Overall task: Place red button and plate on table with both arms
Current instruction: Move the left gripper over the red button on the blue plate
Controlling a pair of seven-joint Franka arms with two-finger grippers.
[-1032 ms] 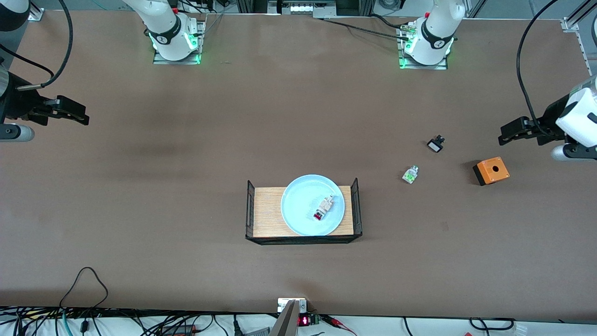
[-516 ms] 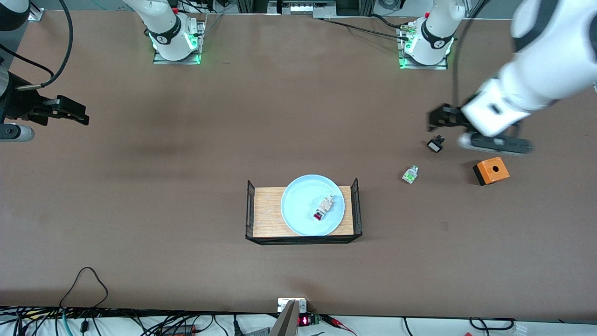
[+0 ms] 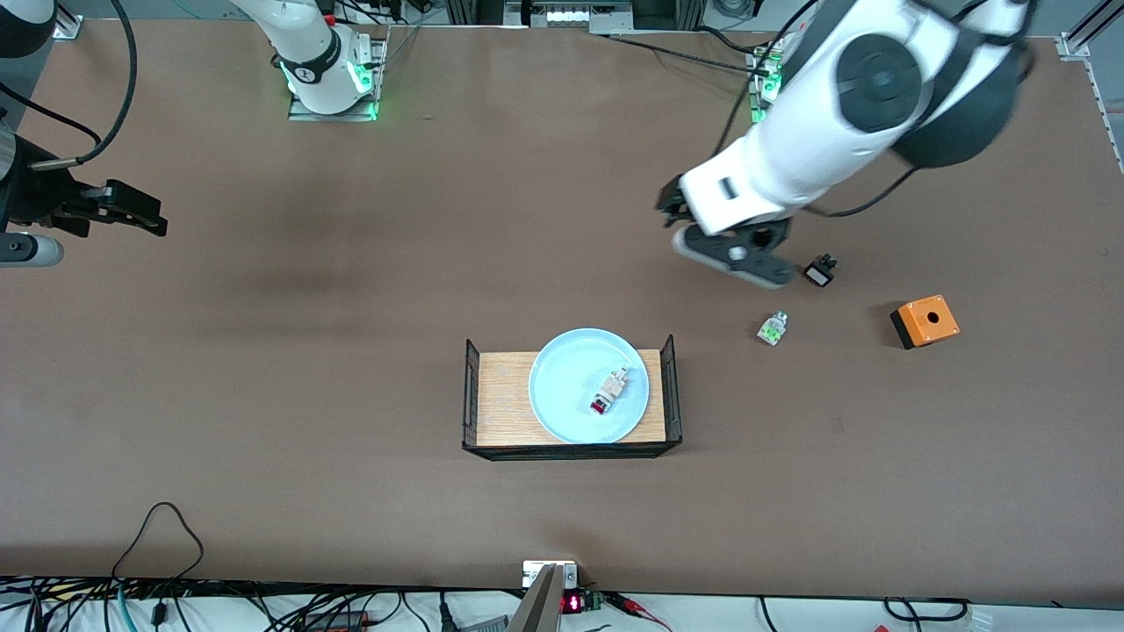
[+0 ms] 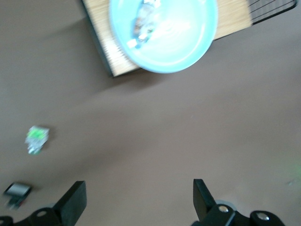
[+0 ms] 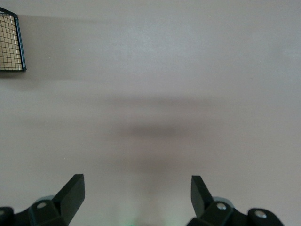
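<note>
The light blue plate (image 3: 571, 386) lies on a small wood-board tray in the middle of the brown table (image 3: 351, 351). On the plate rests the red button (image 3: 608, 392), its red cap toward the front camera. My left gripper (image 3: 669, 207) hangs open over bare tabletop, with nothing between its fingers. From the left wrist view (image 4: 139, 200) I see the plate (image 4: 174, 42) and the red button (image 4: 143, 21) ahead of it. My right gripper (image 3: 154, 219) waits open and empty over the right arm's end of the table, and shows in the right wrist view (image 5: 136, 197).
The wood tray (image 3: 500, 395) has black wire ends (image 5: 10, 42). Toward the left arm's end lie a green-capped part (image 3: 773, 328), a black-and-white part (image 3: 820, 270) and an orange box (image 3: 925, 321). Cables run along the table's front edge.
My left arm has swung from the left arm's end of the table in toward the middle, passing over the black-and-white part. The right arm has not moved.
</note>
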